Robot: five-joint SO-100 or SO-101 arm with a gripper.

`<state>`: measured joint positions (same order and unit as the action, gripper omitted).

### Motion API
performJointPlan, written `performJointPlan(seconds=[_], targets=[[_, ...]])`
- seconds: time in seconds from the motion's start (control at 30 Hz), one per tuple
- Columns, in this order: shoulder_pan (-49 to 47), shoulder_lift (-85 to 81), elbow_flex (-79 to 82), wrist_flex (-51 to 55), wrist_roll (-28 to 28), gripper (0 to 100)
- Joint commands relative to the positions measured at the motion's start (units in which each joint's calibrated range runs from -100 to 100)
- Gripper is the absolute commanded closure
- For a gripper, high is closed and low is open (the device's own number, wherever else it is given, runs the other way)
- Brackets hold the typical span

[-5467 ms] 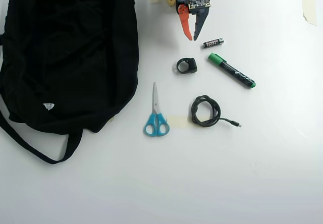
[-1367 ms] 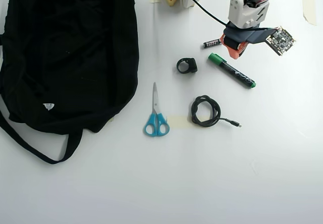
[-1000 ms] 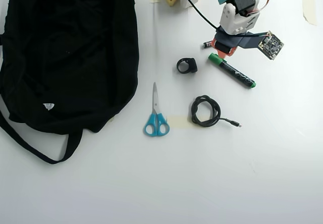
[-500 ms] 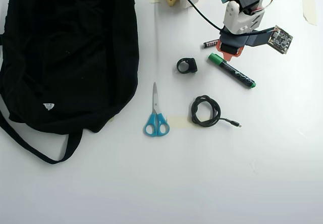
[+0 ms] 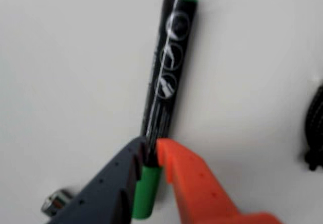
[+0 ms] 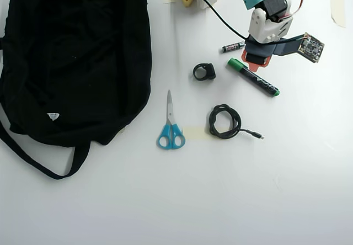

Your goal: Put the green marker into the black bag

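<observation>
The green marker lies slantwise on the white table right of centre, green cap toward the upper left. My gripper hovers over its cap end. In the wrist view the marker runs up from between the dark finger and the orange finger of the gripper. The jaws stand narrowly parted, and the cap shows in the gap. Whether the fingers touch the marker is unclear. The black bag fills the upper left, far from the gripper.
A small black battery lies just left of the gripper. A black ring-shaped part, blue-handled scissors and a coiled black cable sit between marker and bag. The bag's strap trails at lower left.
The arm swung from its rest pose at top centre out to the right, then settled slightly right and lower over the marker's cap end. The marker has not moved.
</observation>
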<state>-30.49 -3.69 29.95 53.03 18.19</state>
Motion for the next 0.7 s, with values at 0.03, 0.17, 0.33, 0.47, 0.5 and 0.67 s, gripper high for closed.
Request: performJointPlan(seconds=[0.03,0.17,0.33,0.47,0.5,0.67], targets=[[-1.07,-0.37,-4.62,-1.35,-0.15,97],[-1.30,-0.70,-4.98,-1.18,-0.05,90],[-1.52,-1.12,-4.71,-0.74,-0.10,76],[-1.37,-0.54,-4.17,-0.74,-1.10,72],[-1.37,-0.37,-4.17,-0.74,-1.94,72],[-2.64,-0.37,-5.42,-0.74,-6.66,72]])
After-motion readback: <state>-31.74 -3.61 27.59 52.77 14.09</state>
